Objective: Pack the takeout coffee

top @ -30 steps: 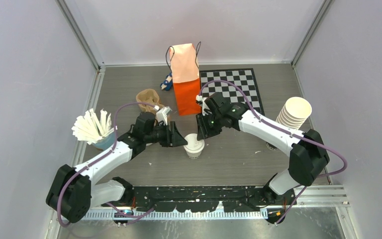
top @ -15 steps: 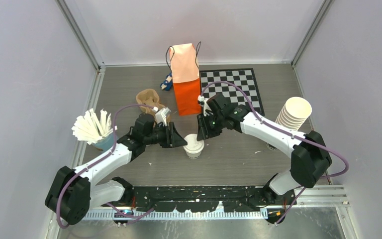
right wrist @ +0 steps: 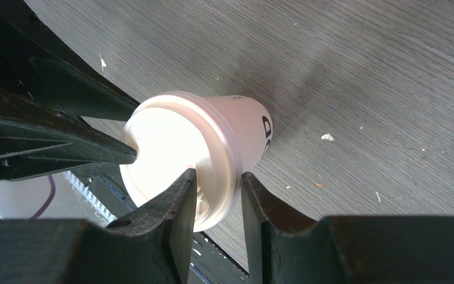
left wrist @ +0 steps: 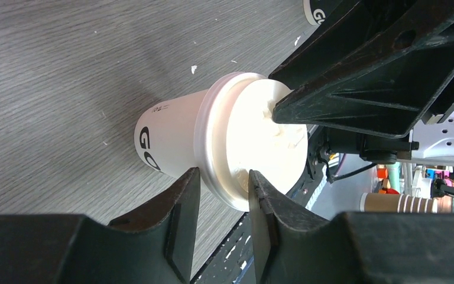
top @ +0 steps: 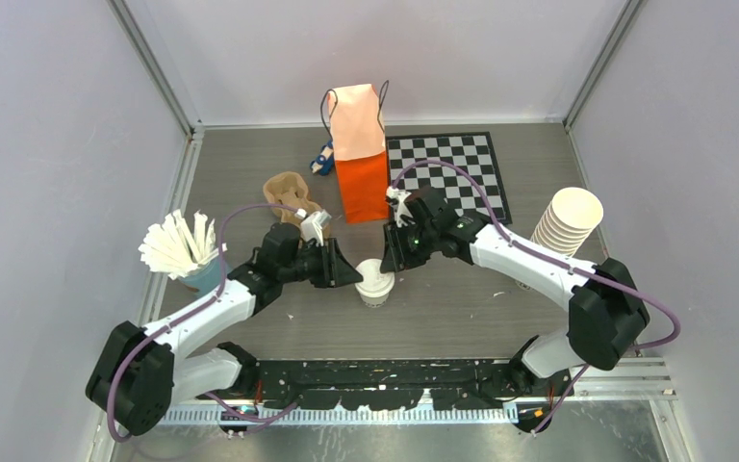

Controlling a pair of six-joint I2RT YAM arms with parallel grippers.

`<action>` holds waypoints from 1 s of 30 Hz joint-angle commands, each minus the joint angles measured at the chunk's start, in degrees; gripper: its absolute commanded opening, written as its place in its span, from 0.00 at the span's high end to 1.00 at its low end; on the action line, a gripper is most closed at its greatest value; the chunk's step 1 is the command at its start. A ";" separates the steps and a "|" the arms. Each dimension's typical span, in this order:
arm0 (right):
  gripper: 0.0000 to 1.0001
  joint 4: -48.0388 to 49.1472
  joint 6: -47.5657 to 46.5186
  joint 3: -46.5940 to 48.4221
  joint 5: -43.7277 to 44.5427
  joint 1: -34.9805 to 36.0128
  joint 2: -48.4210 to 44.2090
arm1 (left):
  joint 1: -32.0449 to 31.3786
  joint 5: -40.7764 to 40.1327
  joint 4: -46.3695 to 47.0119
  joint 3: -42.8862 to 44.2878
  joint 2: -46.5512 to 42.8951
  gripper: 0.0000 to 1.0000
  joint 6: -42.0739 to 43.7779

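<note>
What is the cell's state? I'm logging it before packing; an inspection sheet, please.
Surface: grey wood-grain table, white crumbs.
Job's things: small white lidded paper cup upright at front centre; orange paper bag upright behind it.
Clutter: stack of lidless white cups, checkerboard mat, brown cardboard carrier, blue cup of white sticks.
Grippers: left gripper and right gripper at the cup's lid rim, gap narrow; grip cannot be told.
Cables: purple cable looped on each arm.
Surroundings: plain grey walls.

Bright, even light; soft shadows; coffee lid (left wrist: 254,142) blown out up close.
</note>
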 commanded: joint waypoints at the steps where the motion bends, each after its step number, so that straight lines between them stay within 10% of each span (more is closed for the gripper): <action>1: 0.63 -1.56 -1.09 -2.70 1.92 0.03 -0.82 | -1.09 -4.86 -6.88 -1.50 1.65 0.64 1.36; 30: 0.47 -3.59 -5.04 2.50 -2.02 0.04 -2.05 | -2.30 -4.33 -7.96 8.40 4.43 0.50 0.05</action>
